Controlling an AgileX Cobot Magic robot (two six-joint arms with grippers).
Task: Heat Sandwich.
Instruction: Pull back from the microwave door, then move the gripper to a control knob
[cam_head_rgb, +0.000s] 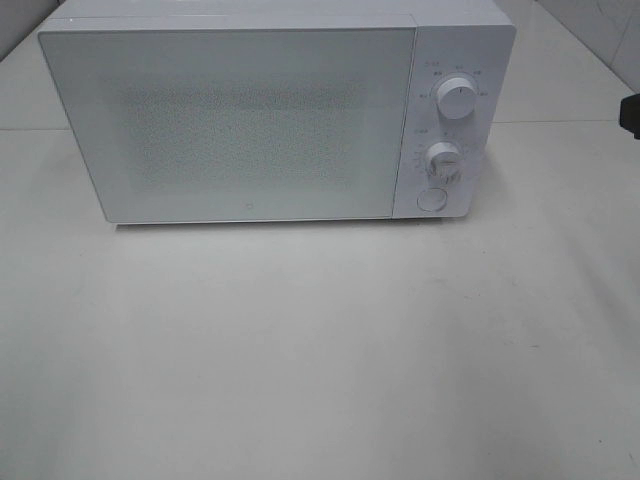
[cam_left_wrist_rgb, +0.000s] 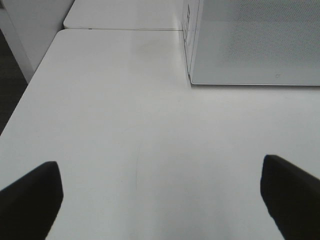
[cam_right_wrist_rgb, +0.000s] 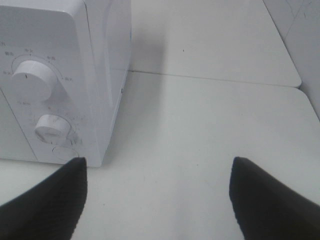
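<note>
microwave (cam_head_rgb: 250, 120) closed | left gripper (cam_left_wrist_rgb: 160, 170) released, empty | right gripper (cam_right_wrist_rgb: 158, 165) released, empty

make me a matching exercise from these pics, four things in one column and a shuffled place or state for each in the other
Column one
1. microwave door
2. upper knob
3. round button
4. left gripper

Column two
A. open, holding nothing
B. shut, flush with the front
C. lowest on the control panel
D. highest on the control panel

Pairs: 1-B, 2-D, 3-C, 4-A
</note>
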